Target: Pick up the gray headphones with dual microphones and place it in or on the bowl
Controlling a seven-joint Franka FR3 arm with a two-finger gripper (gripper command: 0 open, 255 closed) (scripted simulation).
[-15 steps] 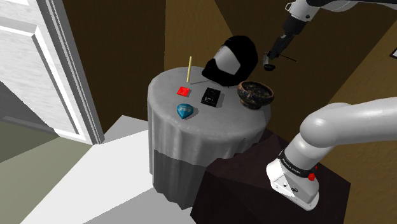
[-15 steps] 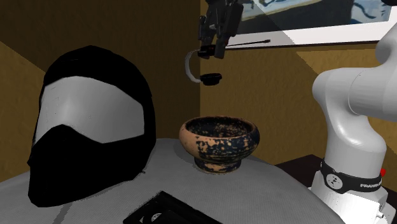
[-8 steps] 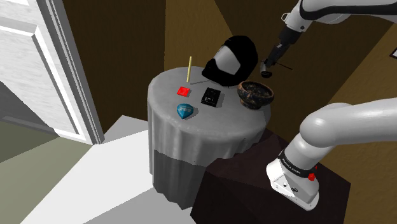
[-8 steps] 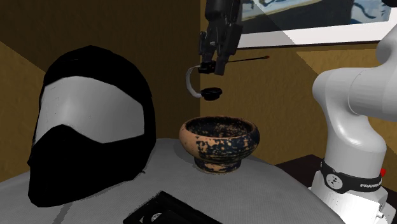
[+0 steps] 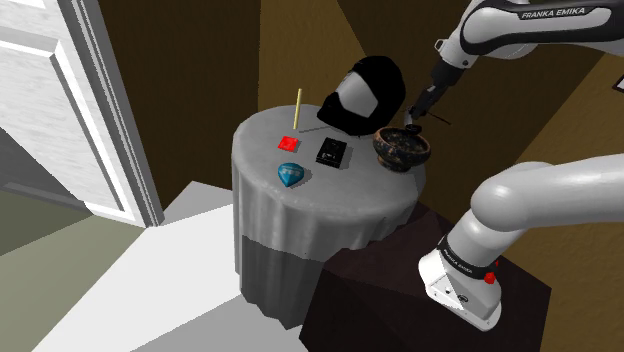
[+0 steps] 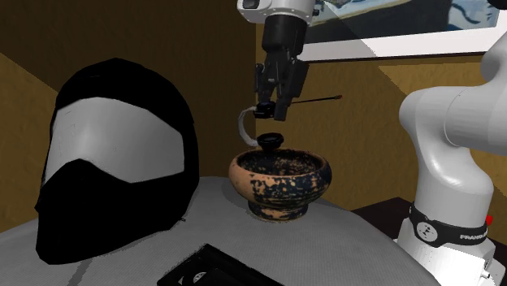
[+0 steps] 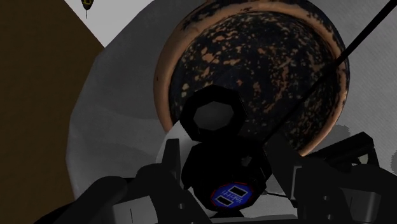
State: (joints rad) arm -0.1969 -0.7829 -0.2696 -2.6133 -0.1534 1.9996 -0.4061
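I have the gripper [image 6: 269, 106] clamped on the headphones [image 6: 270, 140] at the second exterior view's upper centre, hung just over the mouth of the bowl [image 6: 280, 187] so a release should drop them inside.

White arm [image 5: 520, 195], dark joints [image 6: 443, 227]; all-black claw [image 6: 269, 110]; red base button [image 5: 490, 277]; FRANKA EMIKA lettering [image 5: 556, 14]

FRANKA EMIKA stands on the arm's upper link [image 5: 553, 14]. Its base ring [image 6: 447, 230] shows FRANK, cut short. The headphones [image 7: 213, 118] carry a blue label [image 7: 229, 194], unreadable.
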